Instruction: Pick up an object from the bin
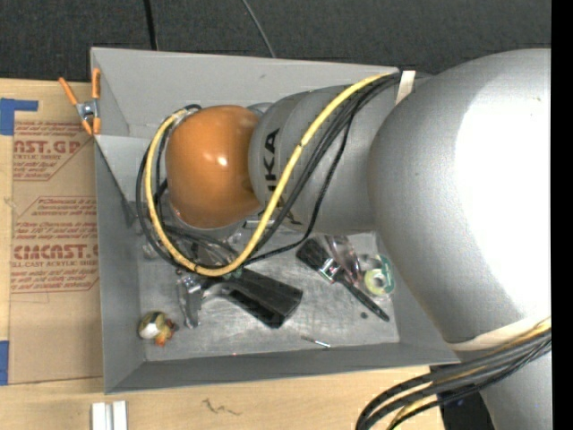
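My gripper reaches down from under the orange wrist cover to the bin floor at the front left. A small round yellowish thing with a red spot lies just left of it, in the front left corner. A flat black wedge-shaped thing lies on the floor just right of the gripper. Nothing shows in the gripper's grasp, and its upper part is hidden by the cover and cables.
At the right of the bin floor lies a small heap: a black piece, a clear shiny thing with a green-and-white round part, and a thin dark stick. The arm covers the back of the bin.
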{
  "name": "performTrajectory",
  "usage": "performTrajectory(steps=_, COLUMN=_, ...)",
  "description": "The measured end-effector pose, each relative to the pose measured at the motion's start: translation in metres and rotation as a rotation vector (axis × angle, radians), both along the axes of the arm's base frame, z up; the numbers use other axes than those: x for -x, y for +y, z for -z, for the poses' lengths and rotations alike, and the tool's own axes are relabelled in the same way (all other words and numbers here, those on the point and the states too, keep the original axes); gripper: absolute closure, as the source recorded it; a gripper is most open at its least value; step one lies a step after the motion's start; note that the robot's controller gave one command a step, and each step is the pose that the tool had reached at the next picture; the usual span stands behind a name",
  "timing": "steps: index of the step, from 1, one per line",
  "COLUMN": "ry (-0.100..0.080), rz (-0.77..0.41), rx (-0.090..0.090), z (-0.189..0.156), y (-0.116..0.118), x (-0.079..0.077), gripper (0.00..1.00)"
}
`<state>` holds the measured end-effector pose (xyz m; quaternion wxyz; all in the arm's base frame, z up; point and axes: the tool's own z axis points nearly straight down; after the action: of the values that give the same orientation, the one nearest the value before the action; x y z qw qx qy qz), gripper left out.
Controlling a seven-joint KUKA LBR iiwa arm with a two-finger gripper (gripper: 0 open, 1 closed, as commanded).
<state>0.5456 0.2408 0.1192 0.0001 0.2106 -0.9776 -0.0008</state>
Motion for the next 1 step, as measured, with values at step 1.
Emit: performTrajectory(steps=1, ry=-0.009, rz=-0.087, rx=-0.003, z=0.0164, y=-0.0086, x=0.0155, gripper=0.00)
